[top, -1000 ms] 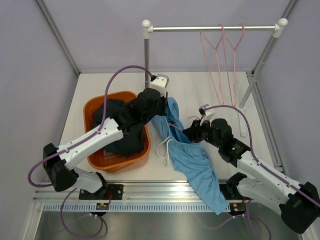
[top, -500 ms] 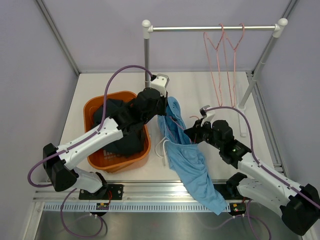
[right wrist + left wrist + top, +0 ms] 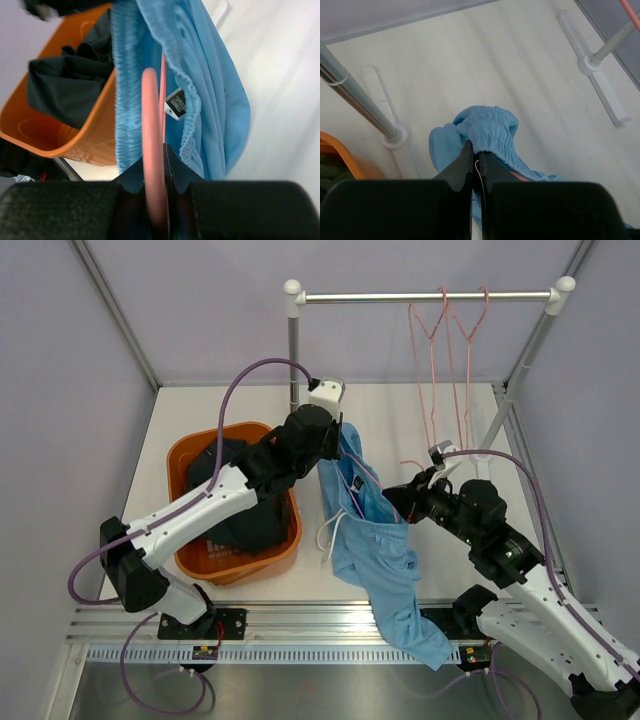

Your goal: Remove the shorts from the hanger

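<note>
While the left gripper is pinching the blue shorts, the right gripper is clamping the hanger, both jaws closed.

Two arms are shown from above, their bases side by side at the bottom of the view. The left arm is stretched up and to the right, its left gripper raised, with the fingers pressed together on the light blue shorts. The right arm is folded inward toward the left, and the right gripper is clamped on a pink hanger
</note>
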Robot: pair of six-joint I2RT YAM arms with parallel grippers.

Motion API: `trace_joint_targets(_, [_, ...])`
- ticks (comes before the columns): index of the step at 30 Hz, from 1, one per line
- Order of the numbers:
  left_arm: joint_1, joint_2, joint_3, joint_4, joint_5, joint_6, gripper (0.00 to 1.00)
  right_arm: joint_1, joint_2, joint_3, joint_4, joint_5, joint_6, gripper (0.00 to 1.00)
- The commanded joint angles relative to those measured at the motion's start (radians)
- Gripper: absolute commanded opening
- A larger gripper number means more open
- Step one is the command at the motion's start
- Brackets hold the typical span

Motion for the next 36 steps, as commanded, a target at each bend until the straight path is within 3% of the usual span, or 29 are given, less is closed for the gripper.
trace_joint_targets(1, [0.023, 0.065, 0.099, 0.003, -0.069, 0.024, 0.0, 0.006, -0.043, 0.097, -0.073, -0.019, -0.015, 0.0])
trace_joint_targets(9, [0.096, 0.142, 0.238, -0.064, -0.091, 0.02, 0.0, 0.006, -0.114, 0.136, -0.171, 0.018, -0.029, 0.0])
trace_joint_targets(18, [0.132, 0.171, 0.23, -0.083, -0.045, 0.018, 0.0, 0.006, -0.155, 0.159, -0.192, 0.046, -0.031, 0.0])
trace_joint_targets(25, [0.129, 0.153, 0.13, -0.055, 0.069, -0.031, 0.0, 0.006, -0.132, 0.177, -0.139, 0.06, -0.032, 0.0])
trace_joint_targets(31, [0.076, 0.082, 0.038, -0.015, 0.106, -0.005, 0.0, 0.006, -0.102, 0.199, -0.11, 0.113, -0.019, 0.0])
trace_joint_targets(36, [-0.039, -0.039, -0.04, 0.018, 0.095, 0.052, 0.0, 0.006, -0.028, 0.255, -0.09, 0.196, -0.014, 0.0])
